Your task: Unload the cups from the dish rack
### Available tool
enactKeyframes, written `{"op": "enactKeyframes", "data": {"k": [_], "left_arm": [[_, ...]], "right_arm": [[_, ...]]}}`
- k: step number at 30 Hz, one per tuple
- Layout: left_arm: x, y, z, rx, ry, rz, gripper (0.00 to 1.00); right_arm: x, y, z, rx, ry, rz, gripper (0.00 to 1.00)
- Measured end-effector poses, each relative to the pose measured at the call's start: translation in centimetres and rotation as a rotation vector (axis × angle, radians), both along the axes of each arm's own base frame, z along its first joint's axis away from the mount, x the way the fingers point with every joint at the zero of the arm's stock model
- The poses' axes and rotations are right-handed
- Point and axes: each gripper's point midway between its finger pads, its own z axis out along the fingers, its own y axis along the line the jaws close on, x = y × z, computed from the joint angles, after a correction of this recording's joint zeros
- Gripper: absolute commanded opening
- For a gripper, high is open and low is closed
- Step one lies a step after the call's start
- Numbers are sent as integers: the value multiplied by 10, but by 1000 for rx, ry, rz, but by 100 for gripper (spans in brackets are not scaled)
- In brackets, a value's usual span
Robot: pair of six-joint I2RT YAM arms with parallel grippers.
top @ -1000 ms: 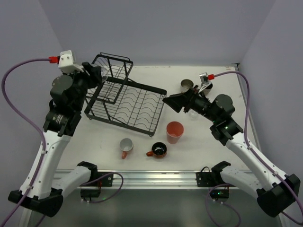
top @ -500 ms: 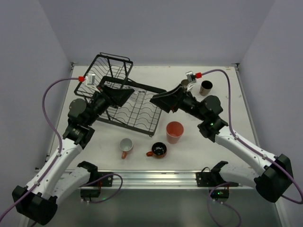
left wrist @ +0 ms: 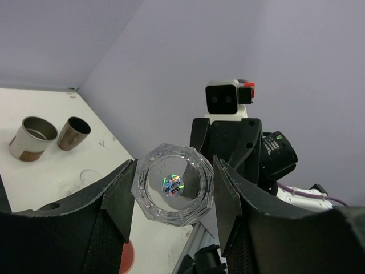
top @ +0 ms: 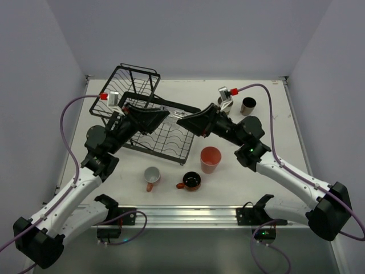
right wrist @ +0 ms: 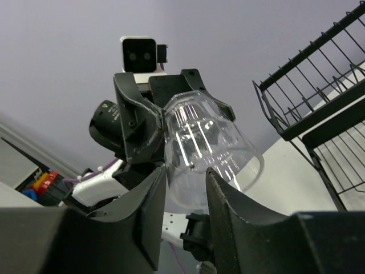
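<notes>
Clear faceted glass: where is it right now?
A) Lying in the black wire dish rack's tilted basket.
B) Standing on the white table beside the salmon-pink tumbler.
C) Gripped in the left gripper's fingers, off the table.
C: the left wrist view shows the clear faceted glass clamped between the fingers of the left gripper, its base facing the camera.
</notes>
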Motion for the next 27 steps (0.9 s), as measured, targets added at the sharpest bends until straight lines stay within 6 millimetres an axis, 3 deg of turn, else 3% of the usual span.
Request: {"op": "enactKeyframes", "data": {"k": [2,7,8,10,11,14,17,20,27], "left_arm": [[0,-3,-4,0,9,-8,38],[0,-7,-7,-7,14,-15,38],[0,-8,-7,-11,10,-14,40],[0,-9,-5,-23,5,-15,46],[0,-9,-4,-28,2,-16,56],[-1,-10,-2,-32,-8,-19,81],[-2,-15,-8,-12,2,-31,92],[-2,-16,-12,8,2,-28,100],[-1,-12,-14,72,-2,9,100]], "right_arm": [[-1,0,3,11,-5,4,27],[-4,1,7,29,-9,16,16],[-4,1,8,32,-12,21,9],[-5,0,11,47,-12,25,3],[-5,0,13,54,-12,29,1],[-7,-1,16,63,-19,33,0],[-7,1,9,33,-13,29,0],[-5,0,2,-4,-5,12,0],[-1,-11,-2,-102,-28,-62,0]]}}
